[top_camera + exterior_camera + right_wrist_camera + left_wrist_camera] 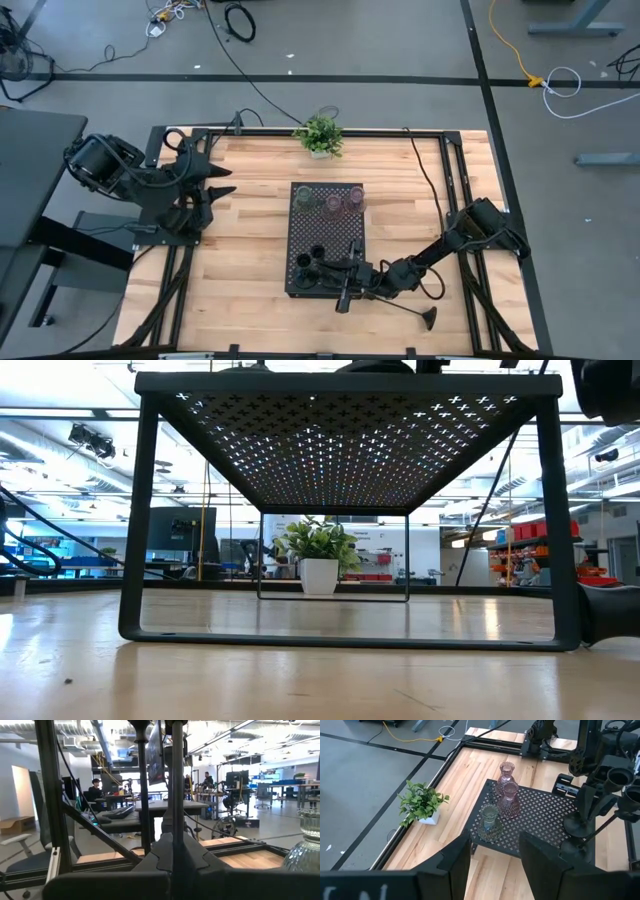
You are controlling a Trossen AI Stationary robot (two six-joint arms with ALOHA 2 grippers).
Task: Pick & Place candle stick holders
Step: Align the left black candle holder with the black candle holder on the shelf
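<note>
Three glass cups, one olive-green (305,200) and two pinkish (330,203) (352,200), stand on the far end of the black perforated tray (328,225). They also show in the left wrist view (490,820) (509,800). Two black holders (316,253) (303,262) stand at the tray's near end. My right gripper (335,272) is there, shut on a black holder's thin upright stem (176,795). Another long-stemmed black holder (425,318) lies on the table near the tray's near right corner. My left gripper (495,860) is open and empty at the table's far left. My right gripper pinches the black holder's thin stem (176,820) between its two fingers. The fingers are level and come from the table's right, lying across the stem. The stem stands upright. I cannot tell whether its base rests on the tray.
A small green potted plant (320,135) stands at the far edge behind the tray. A second upright black stem (141,785) stands close beside the held one. The tray stands on legs (135,560) above the wood. Bare wood lies to the tray's left and right.
</note>
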